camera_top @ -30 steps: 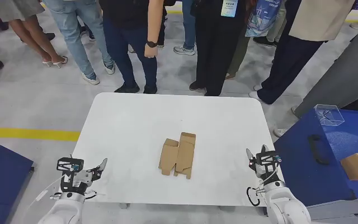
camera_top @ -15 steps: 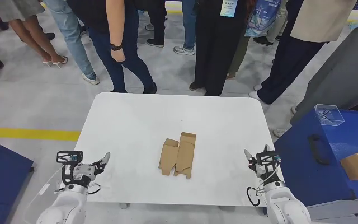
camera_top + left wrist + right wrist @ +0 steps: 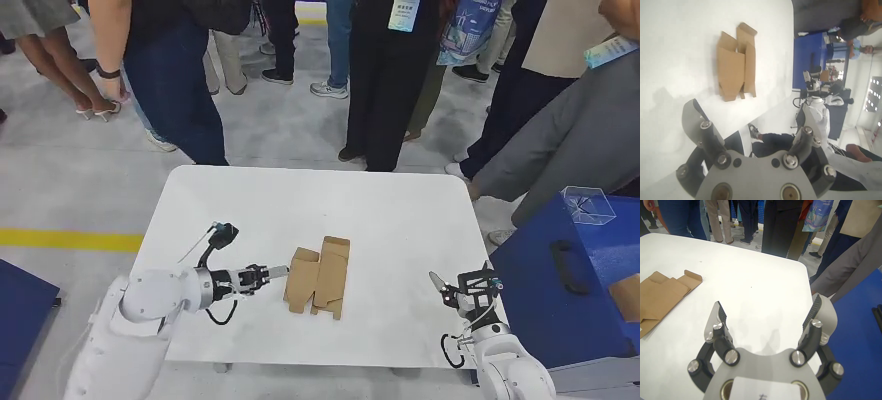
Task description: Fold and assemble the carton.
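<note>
A flattened brown cardboard carton [image 3: 318, 277] lies at the middle of a smooth white table [image 3: 250, 210] with rounded corners. Its creased panels are pressed flat, with tabbed flaps stepping out toward 12 o'clock and notched flaps toward 6 o'clock. The left gripper [image 3: 272, 271] sits just beside the carton at its 9 o'clock, grey fingers [image 3: 696, 121] spread wide, released. The right gripper [image 3: 767, 300] hovers at the table's edge, at the carton's 3 o'clock and well apart, its ribbed black pads [image 3: 722, 313] splayed, likewise released.
</note>
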Available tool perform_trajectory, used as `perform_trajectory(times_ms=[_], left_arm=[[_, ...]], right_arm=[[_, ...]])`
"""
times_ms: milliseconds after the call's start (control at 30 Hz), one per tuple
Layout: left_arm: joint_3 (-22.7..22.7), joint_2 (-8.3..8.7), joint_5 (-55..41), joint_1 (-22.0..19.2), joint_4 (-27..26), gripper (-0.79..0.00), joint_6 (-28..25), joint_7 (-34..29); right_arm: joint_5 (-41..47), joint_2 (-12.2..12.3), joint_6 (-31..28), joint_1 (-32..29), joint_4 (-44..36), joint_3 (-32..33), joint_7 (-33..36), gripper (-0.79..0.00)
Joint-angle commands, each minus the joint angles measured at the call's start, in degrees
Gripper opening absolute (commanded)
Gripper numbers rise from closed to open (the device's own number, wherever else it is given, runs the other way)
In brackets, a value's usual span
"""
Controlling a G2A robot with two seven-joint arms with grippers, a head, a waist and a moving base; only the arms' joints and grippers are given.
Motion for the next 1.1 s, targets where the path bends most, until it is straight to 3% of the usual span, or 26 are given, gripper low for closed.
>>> perform_trajectory(times_ms=[0,167,367,533,700,800,1067], left_arm=[[3.2,-0.4,0.84,-3.83,4.69,0.0,-0.92,0.46],[10.39,-1.81,2.39,-11.01,16.36,0.0,-2.38,1.78],[16.45,-3.67,1.32,-16.51,27.11,-0.089,-7.12,4.24],[19.48,-5.14,-1.48,-19.9,34.42,-0.339,-9.6,5.22],[21.46,-6.24,-3.22,-22.6,40.21,-0.385,-11.95,5.1],[22.57,-6.9,-4.4,-23.87,43.15,-0.36,-12.65,4.28],[24.97,-8.78,-8.52,-26.5,49.59,-0.397,-16.01,2.42]], right_arm=[[0.0,0.0,0.0,0.0,0.0,0.0,0.0,0.0],[0.0,0.0,0.0,0.0,0.0,0.0,0.0,0.0],[0.0,0.0,0.0,0.0,0.0,0.0,0.0,0.0],[0.0,0.0,0.0,0.0,0.0,0.0,0.0,0.0],[0.0,0.0,0.0,0.0,0.0,0.0,0.0,0.0],[0.0,0.0,0.0,0.0,0.0,0.0,0.0,0.0],[0.0,0.0,0.0,0.0,0.0,0.0,0.0,0.0]])
